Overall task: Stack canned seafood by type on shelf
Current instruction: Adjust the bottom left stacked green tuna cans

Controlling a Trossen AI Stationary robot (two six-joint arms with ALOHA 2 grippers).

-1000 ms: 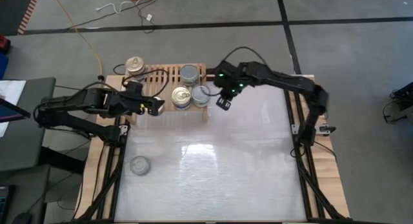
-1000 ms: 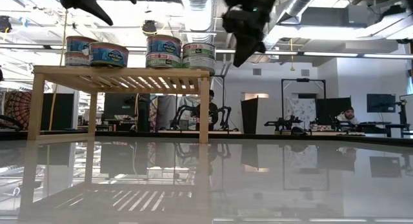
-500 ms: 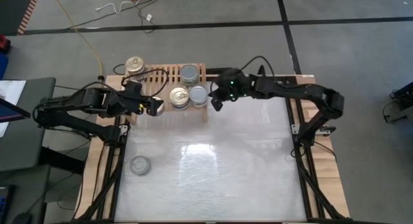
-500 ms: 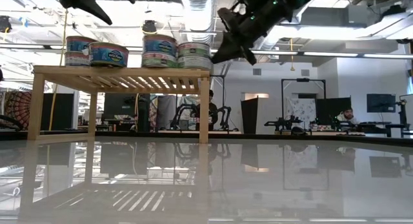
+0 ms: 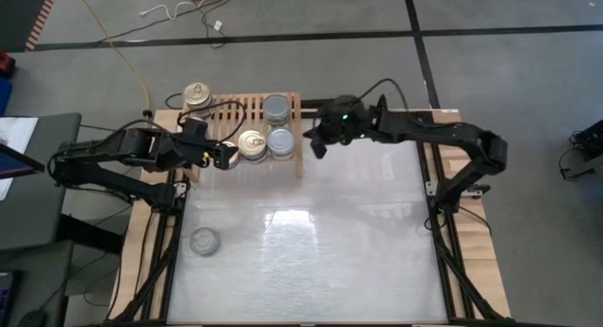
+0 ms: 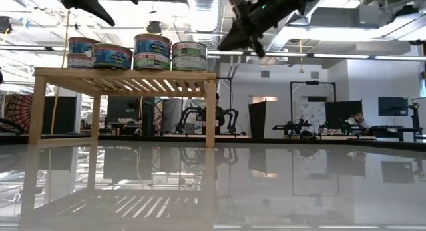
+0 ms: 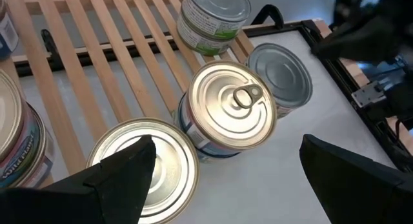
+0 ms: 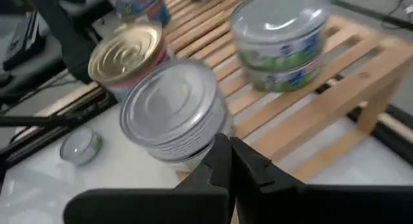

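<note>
Looking down from the high view, I found my right gripper (image 5: 316,144) just off the right end of the shelf (image 5: 221,115), its fingers pinched together on nothing. In the right wrist view those dark fingers (image 8: 227,161) met in a single point, and a silver-topped tin (image 8: 171,114) sat directly ahead of them at the shelf's near edge, so close that I could not tell whether the tips touched it. A gold pull-tab tin (image 8: 128,53) stood just beside that one, toward the left arm, and a green-labelled tin (image 8: 282,38) sat farther back on the slats.

My left gripper (image 5: 224,155) hung at the front edge of the shelf with its fingers (image 7: 122,169) spread wide and empty. Its wrist view showed a gold pull-tab tin (image 7: 233,109) between and beyond the fingers, and another plain-topped tin (image 7: 151,161) right at one fingertip.

From table level, four tins lined the shelf top, the two on the right being stacks (image 6: 152,51) two tins high. One more gold-topped tin (image 5: 197,93) stood at the shelf's far left corner in the high view, and a lone tin (image 5: 203,240) lay well apart on the white table (image 5: 330,242) near the left front. Cables from the left arm trailed across the slats.
</note>
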